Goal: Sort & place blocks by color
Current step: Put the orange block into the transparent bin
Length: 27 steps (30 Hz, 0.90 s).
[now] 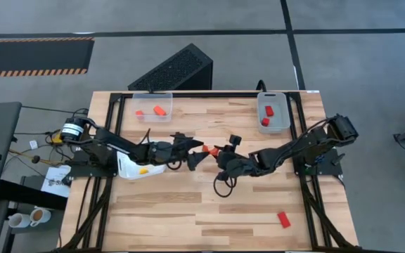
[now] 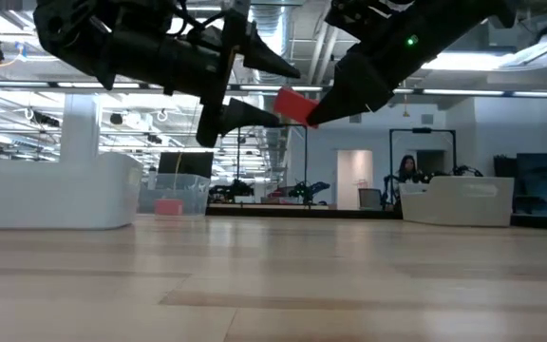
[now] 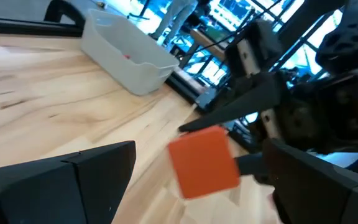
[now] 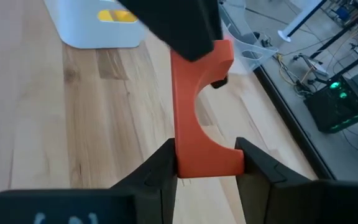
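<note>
An orange arch block (image 1: pixel 209 150) hangs in the air above the middle of the table, between my two grippers. My right gripper (image 1: pixel 217 152) comes from the table's right and is shut on it. My left gripper (image 1: pixel 198 152) comes from the left and is open. Its two fingers (image 3: pixel 92 177) stand on either side of the block's free end (image 3: pixel 204 160), with a gap showing on both sides. The low view shows the block (image 2: pixel 295 104) high above the tabletop. My right gripper pinches one end of the arch block (image 4: pixel 207 163) between its two fingers (image 4: pixel 160 171). The fingers come slanting down from the table's right. The block is lifted clear and sticks out lengthwise ahead of the fingers toward my left gripper, its hollow turned sideways.
A clear bin (image 1: pixel 152 107) at the far left holds a red and an orange block. A clear bin (image 1: pixel 273 112) at the far right holds red blocks. A white tray (image 1: pixel 129 169) with a yellow block lies under my left arm. A red block (image 1: pixel 283 219) lies near the front right.
</note>
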Available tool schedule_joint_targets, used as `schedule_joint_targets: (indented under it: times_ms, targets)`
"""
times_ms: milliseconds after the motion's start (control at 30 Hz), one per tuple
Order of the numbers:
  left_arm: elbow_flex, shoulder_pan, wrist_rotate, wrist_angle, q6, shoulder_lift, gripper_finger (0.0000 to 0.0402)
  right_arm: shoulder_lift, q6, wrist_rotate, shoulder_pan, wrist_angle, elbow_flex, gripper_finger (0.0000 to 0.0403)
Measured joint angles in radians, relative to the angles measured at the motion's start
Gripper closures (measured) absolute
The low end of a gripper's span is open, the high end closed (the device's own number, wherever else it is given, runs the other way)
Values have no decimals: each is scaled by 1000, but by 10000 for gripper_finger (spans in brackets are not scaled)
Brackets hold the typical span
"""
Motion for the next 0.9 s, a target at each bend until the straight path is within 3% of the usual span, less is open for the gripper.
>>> schedule_joint_targets:
  times_ms: [233,733,900]
  targets:
    - [6,3,-11,-14,12,0,81,0,0,0,0,23,0,258]
    - [7,3,-20,4,55,-1,291,0,-8,8,-1,25,0,242]
    - [7,3,-18,3,67,-2,296,0,-8,8,-2,25,0,240]
